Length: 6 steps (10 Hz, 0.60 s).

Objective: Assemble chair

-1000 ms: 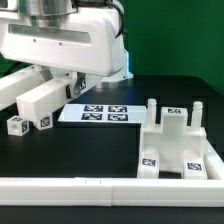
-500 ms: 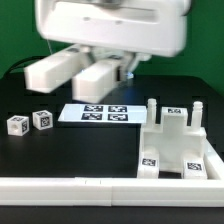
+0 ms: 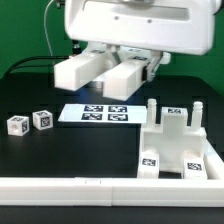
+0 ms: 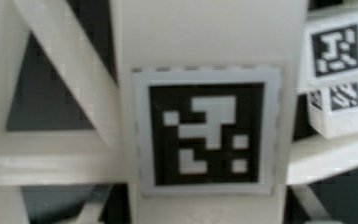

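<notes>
My gripper (image 3: 133, 60) hangs above the table's back middle, shut on a white chair part (image 3: 100, 70) whose two blocky bars jut toward the exterior view's left. The fingers are mostly hidden behind that part. In the wrist view the held part fills the picture as an X-braced frame (image 4: 60, 90) with a black-and-white tag (image 4: 204, 130) right at the gripper (image 4: 194, 208). A partly built white chair piece (image 3: 176, 148) with upright posts stands at the exterior view's right. Two small tagged white cubes (image 3: 17, 125) (image 3: 42, 119) sit at the left.
The marker board (image 3: 98, 113) lies flat under the held part. A long low white rail (image 3: 100, 190) runs along the table's front edge. The big white arm (image 3: 135, 22) fills the upper middle of the exterior view.
The arm has carried the held frame a little higher and toward the exterior view's right, from beside the cubes to above the marker board. The grip has stayed the same.
</notes>
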Tool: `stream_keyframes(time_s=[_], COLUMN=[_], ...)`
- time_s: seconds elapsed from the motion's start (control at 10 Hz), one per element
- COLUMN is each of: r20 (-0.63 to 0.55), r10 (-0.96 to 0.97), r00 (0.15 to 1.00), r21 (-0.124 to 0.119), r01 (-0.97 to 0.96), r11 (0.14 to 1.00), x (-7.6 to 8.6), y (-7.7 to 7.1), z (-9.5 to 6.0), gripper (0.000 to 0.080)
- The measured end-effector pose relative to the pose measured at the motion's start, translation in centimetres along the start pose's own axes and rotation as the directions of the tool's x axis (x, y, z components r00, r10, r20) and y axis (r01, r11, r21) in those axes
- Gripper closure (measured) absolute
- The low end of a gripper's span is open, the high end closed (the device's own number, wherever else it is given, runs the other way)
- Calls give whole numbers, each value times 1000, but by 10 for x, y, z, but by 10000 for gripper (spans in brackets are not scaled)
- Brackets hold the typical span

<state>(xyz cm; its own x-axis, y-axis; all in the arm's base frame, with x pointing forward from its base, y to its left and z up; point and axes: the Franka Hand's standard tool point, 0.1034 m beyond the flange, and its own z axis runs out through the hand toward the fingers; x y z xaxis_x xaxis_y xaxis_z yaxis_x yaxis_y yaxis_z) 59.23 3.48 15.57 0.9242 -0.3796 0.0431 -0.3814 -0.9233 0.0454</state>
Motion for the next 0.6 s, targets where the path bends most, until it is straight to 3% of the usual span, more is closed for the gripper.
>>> stream_keyframes(time_s=[0.1, 0.3, 0.4, 0.6], r20=[-29, -68, -62, -60], r10=[-47, -141, -165, -159], r00=[998, 988, 984, 986], r21=[12, 0, -9, -5], r01=[47, 141, 165, 159], r11=[999, 990, 986, 987], x=[-15, -26, -34, -33], y=[-18, -39, -45, -43], z=[-1, 2, 5, 6], gripper=[515, 515, 515, 515])
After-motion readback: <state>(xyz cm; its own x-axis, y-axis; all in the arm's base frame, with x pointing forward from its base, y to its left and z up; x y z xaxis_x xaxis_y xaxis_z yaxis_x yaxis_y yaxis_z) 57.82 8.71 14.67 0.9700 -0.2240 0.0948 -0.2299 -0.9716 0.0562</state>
